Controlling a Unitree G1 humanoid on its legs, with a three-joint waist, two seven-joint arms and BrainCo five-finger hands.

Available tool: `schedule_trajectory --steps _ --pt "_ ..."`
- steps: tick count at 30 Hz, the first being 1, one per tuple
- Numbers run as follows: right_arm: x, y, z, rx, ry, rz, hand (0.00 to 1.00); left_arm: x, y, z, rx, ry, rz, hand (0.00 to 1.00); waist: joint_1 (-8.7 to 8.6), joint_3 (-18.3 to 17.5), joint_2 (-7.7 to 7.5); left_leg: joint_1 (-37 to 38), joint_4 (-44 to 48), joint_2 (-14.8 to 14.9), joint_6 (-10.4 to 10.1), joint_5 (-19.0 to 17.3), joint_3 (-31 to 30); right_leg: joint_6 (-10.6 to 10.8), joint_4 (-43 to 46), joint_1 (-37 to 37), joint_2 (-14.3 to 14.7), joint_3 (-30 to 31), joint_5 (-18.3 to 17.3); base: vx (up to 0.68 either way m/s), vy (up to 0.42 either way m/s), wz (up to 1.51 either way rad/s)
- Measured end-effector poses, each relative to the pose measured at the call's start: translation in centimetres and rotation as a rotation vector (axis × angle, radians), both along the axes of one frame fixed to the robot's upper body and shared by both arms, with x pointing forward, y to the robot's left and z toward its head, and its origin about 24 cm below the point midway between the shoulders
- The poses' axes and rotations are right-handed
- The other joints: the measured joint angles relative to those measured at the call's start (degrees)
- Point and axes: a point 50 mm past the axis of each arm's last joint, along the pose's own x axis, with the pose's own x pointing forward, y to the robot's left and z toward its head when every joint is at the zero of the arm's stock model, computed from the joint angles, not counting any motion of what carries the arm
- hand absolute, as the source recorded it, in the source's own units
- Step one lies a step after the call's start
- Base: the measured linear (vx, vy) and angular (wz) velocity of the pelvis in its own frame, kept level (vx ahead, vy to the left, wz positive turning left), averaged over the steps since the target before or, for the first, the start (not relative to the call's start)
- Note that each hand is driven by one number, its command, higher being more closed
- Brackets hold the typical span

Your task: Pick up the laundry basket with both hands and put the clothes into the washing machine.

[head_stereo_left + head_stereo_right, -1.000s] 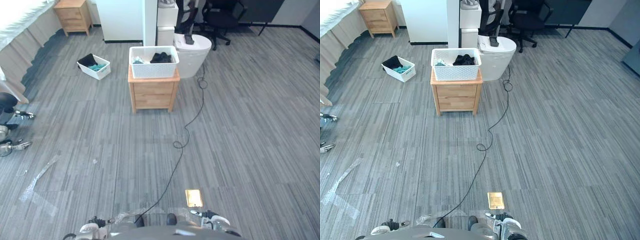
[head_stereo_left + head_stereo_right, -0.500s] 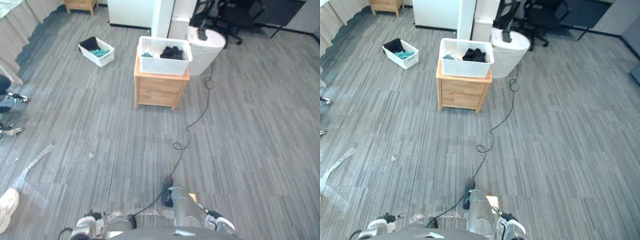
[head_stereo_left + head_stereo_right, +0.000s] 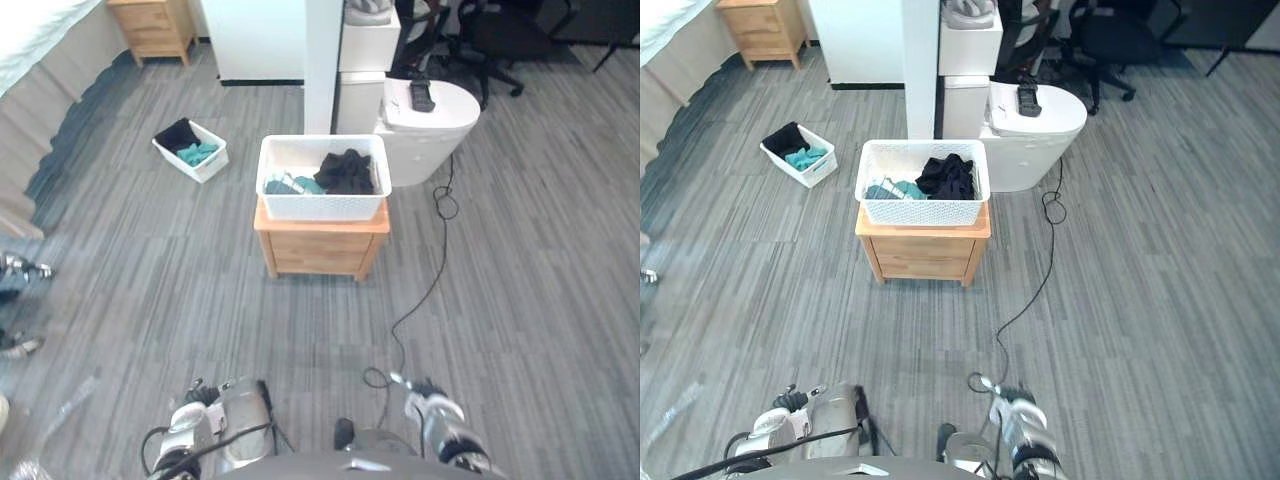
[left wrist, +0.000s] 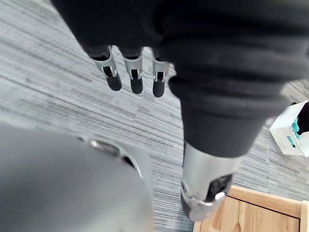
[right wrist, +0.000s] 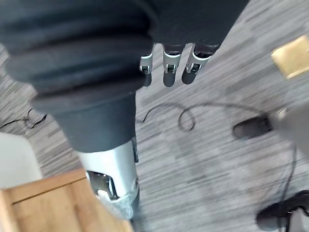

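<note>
Laundry basket (image 3: 322,206), white, sits on a wooden cabinet (image 3: 320,252) at 12 o'clock ahead, with dark and teal clothes (image 3: 345,170) inside. Toilet stands just behind at 1 o'clock. Small bin (image 3: 191,151) lies on the floor (image 3: 520,300) at 10 o'clock. Left hand (image 4: 136,77) and right hand (image 5: 169,73) hang low, fingers relaxed, grasping nothing, well apart from the basket.

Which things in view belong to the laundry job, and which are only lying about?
For the job: laundry basket, the clothes in it, left hand, right hand, both open and empty.

Just lying about: small bin of clothes on the floor, far wooden cabinet, office chair.
</note>
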Motion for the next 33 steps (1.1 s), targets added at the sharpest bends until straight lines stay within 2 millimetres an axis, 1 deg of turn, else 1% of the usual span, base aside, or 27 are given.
schedule_trajectory --steps 1,2,3,4,5,6,7,8,9,10,11,12,13,14,15,16,18,19,20,21,23,25,26,27,29,32,33 --pt "0.0 0.1 0.0 -0.001 -0.002 0.005 0.0 -0.6 -0.1 -0.2 -0.002 0.018 -0.002 0.0 0.38 -0.4 0.62 1.5 -6.9 -0.8 -0.3 2.3 -0.1 0.6 0.0 0.9 0.0 0.1 -1.1 0.53 0.201 -1.01" --pt "-0.2 0.2 -0.1 -0.004 0.003 0.014 0.0 -1.7 -0.2 -0.6 0.0 0.052 -0.006 0.0 0.87 -1.1 1.79 3.8 -12.7 -2.0 1.6 7.8 -2.1 1.3 0.6 2.4 0.6 1.4 -3.7 0.64 0.317 -1.09" --pt "-0.5 1.0 -0.4 0.008 0.016 0.037 0.0 -2.8 0.6 -0.9 0.019 0.099 0.01 0.0 0.94 -1.5 -0.3 4.2 -11.0 -4.2 4.4 9.9 -2.5 1.5 3.9 2.6 -1.2 3.7 -6.6 0.63 0.33 -0.8" --pt "-0.8 1.2 -0.6 0.01 0.026 0.046 0.0 -3.0 1.2 -0.9 0.037 0.112 0.009 0.0 0.35 -2.1 -1.96 3.9 -10.5 -5.4 4.6 8.4 -2.2 1.4 7.1 0.9 -2.5 3.8 -7.7 0.65 0.32 -0.19" --pt "-2.3 1.1 -1.2 0.01 0.066 0.038 0.0 -3.2 1.9 -0.8 0.06 0.125 -0.002 0.0 -0.64 -2.8 -4.22 4.9 -10.6 -7.1 5.6 7.1 -1.5 3.7 16.6 -3.5 -4.5 4.9 -9.4 0.43 0.195 0.11" --pt "-3.2 1.1 -1.6 0.006 0.094 0.023 0.0 -3.2 2.5 -0.8 0.077 0.133 -0.017 0.0 -0.75 -2.4 -5.86 7.4 -10.9 -9.0 6.4 6.4 -0.9 7.1 29.1 -8.3 -6.1 5.4 -8.4 0.55 0.241 0.14" --pt "-4.1 1.0 -1.9 0.007 0.12 0.011 0.0 -3.2 2.6 -0.8 0.084 0.141 -0.031 0.0 -1.41 -2.2 -6.23 9.5 -11.4 -10.0 7.0 5.5 -1.2 12.5 38.3 -11.7 -6.9 5.5 -6.4 0.4 0.174 0.19" --pt "-4.7 1.0 -2.2 0.014 0.14 0.002 0.0 -3.1 2.5 -0.7 0.086 0.14 -0.041 0.0 -2.09 -2.1 -6.17 10.8 -11.6 -10.3 7.3 5.0 -1.8 14.3 43.5 -13.4 -7.0 5.6 -6.0 0.47 0.161 0.41" --pt "-5.6 1.2 -2.6 0.037 0.16 -0.02 0.0 -2.7 2.3 -0.6 0.086 0.129 -0.058 0.0 -2.63 -1.9 -5.93 13.9 -12.3 -10.5 7.6 4.8 -2.3 13.7 51.2 -17.0 -6.8 5.0 -6.5 0.39 0.084 0.25" --pt "-5.6 1.2 -2.6 0.037 0.16 -0.021 0.0 -2.4 2.1 -0.6 0.086 0.117 -0.07 0.0 -2.64 -1.4 -5.17 16.8 -13.7 -10.5 7.6 4.8 -2.1 12.1 53.5 -20.0 -7.6 3.2 -7.7 0.4 0.056 0.1" --pt "-5.4 1.2 -2.5 0.038 0.153 -0.016 0.0 -2.1 2.0 -0.5 0.084 0.108 -0.072 0.0 -2.66 -1.4 -5.17 18.0 -14.6 -10.4 7.6 4.8 -2.2 11.1 52.6 -21.3 -8.6 1.5 -8.2 0.29 0.015 -0.05" --pt "-5.0 1.3 -2.3 0.036 0.143 -0.012 0.0 -1.1 1.6 -0.2 0.081 0.071 -0.074 0.0 -2.53 -1.5 -4.93 19.4 -15.7 -9.7 6.8 4.2 -2.2 8.8 48.2 -23.4 -10.7 -2.5 -9.3 0.24 -0.036 0.05" --pt "-4.8 1.1 -2.2 0.03 0.128 -0.016 0.0 0.0 1.3 0.2 0.075 0.028 -0.065 0.0 -2.13 -1.1 -4.48 20.3 -16.2 -8.3 5.7 2.7 -2.4 7.9 40.9 -24.9 -12.1 -5.4 -9.7 0.18 -0.059 0.07" --pt "-4.7 1.1 -2.1 0.029 0.125 -0.019 0.0 0.4 1.2 0.3 0.07 0.015 -0.06 0.0 -1.88 -0.9 -4.59 20.8 -16.5 -7.8 5.5 2.5 -2.5 7.9 36.4 -25.0 -12.6 -6.1 -9.6 0.23 -0.164 0.08" --pt "-4.9 1.0 -2.1 0.028 0.128 -0.028 0.0 0.5 1.1 0.4 0.064 0.003 -0.042 0.0 -1.77 -0.9 -4.58 21.0 -16.3 -6.5 4.3 1.8 -2.5 7.9 26.2 -24.5 -12.7 -5.8 -7.4 0.17 -0.233 0.09" --pt "-5.2 1.1 -2.3 0.033 0.135 -0.031 0.0 0.3 1.0 0.4 0.06 -0.001 -0.019 0.0 -1.68 -1.2 -5.08 20.6 -16.2 -5.9 2.8 0.4 -2.6 8.4 20.0 -24.4 -12.9 -4.7 -3.6 0.16 -0.277 0.09" --pt "-5.2 1.4 -2.3 0.035 0.135 -0.024 0.0 0.0 0.9 0.3 0.052 0.005 0.008 0.0 -1.35 -1.6 -6.0 20.9 -15.4 -5.7 0.9 -1.1 -2.9 8.4 16.6 -23.6 -13.7 -3.4 0.1 0.19 -0.374 0.09" --pt "-5.5 1.8 -2.4 0.041 0.142 -0.009 0.0 -0.4 1.3 0.3 0.065 0.008 0.024 0.0 -1.14 -2.4 -7.4 21.0 -15.3 -6.0 -1.1 -1.5 -3.1 10.2 13.5 -22.1 -14.2 -3.1 3.4 0.24 -0.423 0.08" --pt "-5.1 1.4 -2.2 0.024 0.133 -0.001 0.0 -0.3 0.6 0.2 0.049 0.003 0.028 0.0 -1.29 -2.1 -5.62 21.1 -15.2 -4.4 -1.7 -1.5 -3.4 9.0 14.2 -22.0 -13.0 -4.6 3.7 0.2 -0.392 0.3" --pt "-4.1 0.3 -1.4 -0.022 0.09 0.017 0.0 0.1 -0.3 0.5 0.015 -0.033 0.043 0.0 -2.2 -2.8 -3.18 19.6 -16.2 -2.3 -2.6 0.0 -2.4 8.2 13.4 -22.3 -11.1 -6.4 3.1 0.19 -0.318 0.3" --pt "-2.6 -1.4 0.4 -0.097 -0.009 0.005 0.0 1.5 -0.5 1.6 -0.007 -0.129 0.084 0.0 -2.46 -2.5 -0.42 20.0 -20.6 0.3 -4.4 3.2 -2.6 6.9 12.8 -22.8 -8.6 -8.5 2.5 0.19 -0.297 0.3" --pt "-1.4 -2.2 2.0 -0.137 -0.097 0.0 0.0 2.3 0.5 2.7 0.005 -0.214 0.133 0.0 -2.58 -2.6 0.01 20.2 -22.9 1.2 -4.5 5.2 -2.4 6.3 12.2 -22.8 -7.3 -9.3 2.3 0.11 -0.177 0.14" --pt "-0.2 -2.8 3.9 -0.171 -0.194 -0.01 0.0 3.5 1.7 4.2 0.029 -0.311 0.167 0.0 -2.48 -2.8 0.34 20.3 -23.7 1.8 -4.4 6.1 -2.2 6.0 11.4 -22.9 -6.6 -9.6 2.4 0.1 -0.147 0.05" --pt "0.3 -3.2 4.7 -0.183 -0.239 -0.022 0.0 3.9 2.2 4.8 0.041 -0.345 0.179 0.0 -2.58 -2.8 0.26 20.2 -23.9 1.9 -4.4 6.2 -2.1 5.8 11.0 -22.9 -6.3 -9.7 2.6 0.1 -0.115 -0.02" --pt "1.6 -4.3 7.8 -0.251 -0.383 -0.029 0.0 4.8 4.1 6.9 0.083 -0.452 0.219 0.0 -2.63 -2.7 -0.06 19.6 -24.2 1.9 -4.5 6.0 -1.4 5.6 9.3 -23.2 -5.9 -9.6 3.4 0.04 -0.004 -0.05" --pt "2.8 -5.0 11.3 -0.326 -0.524 -0.018 0.0 5.3 7.0 9.3 0.167 -0.542 0.247 0.0 -2.66 -2.7 -0.7 17.8 -24.3 1.2 -4.8 5.6 -0.5 6.2 5.9 -24.2 -5.9 -8.9 5.8 0.0 0.06 -0.12" --pt "3.1 -5.2 12.0 -0.338 -0.55 -0.016 0.0 5.4 7.6 9.8 0.187 -0.558 0.249 0.0 -2.52 -2.6 -0.85 17.5 -24.4 1.0 -4.7 5.6 -0.3 6.3 5.4 -24.3 -6.0 -8.7 6.3 -0.01 0.059 -0.12"
